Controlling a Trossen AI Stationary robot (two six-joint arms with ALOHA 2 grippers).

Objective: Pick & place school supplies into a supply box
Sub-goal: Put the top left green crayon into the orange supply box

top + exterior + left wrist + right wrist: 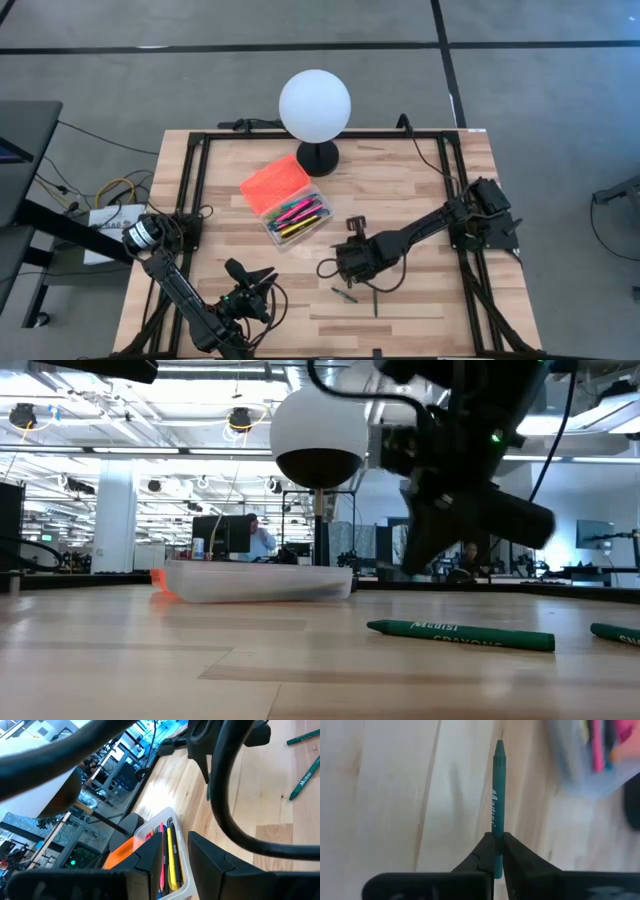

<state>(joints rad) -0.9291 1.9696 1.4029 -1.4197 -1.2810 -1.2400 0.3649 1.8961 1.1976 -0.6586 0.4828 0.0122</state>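
The right gripper [496, 851] is clamped on a green crayon [497, 795], its two dark fingers [481, 855] pressed against the crayon's lower end so that the pointed tip sticks out forward over the pale wooden bench [420, 190]. In the high view this right gripper [345, 262] hangs just in front of the supply box [288, 199], off the box's open corner and a little toward the right arm's base. The supply box is a clear case with its orange lid [274, 181] folded open on the side toward the white globe lamp [315, 104], and it holds a bundle of pink, yellow and dark pens [298, 213]. Two more green crayons [345, 294] lie loose on the bench on the far side of the right gripper from the supply box (in the low view they show as one crayon [460, 635] lying flat and the end of another at the picture's edge). The left gripper [258, 283] waits near the front of the bench, well apart from the supply box, with its fingers [210, 857] standing partly apart and nothing between them; past them the left wrist view looks onto the supply box [182, 885] and the pens inside it.
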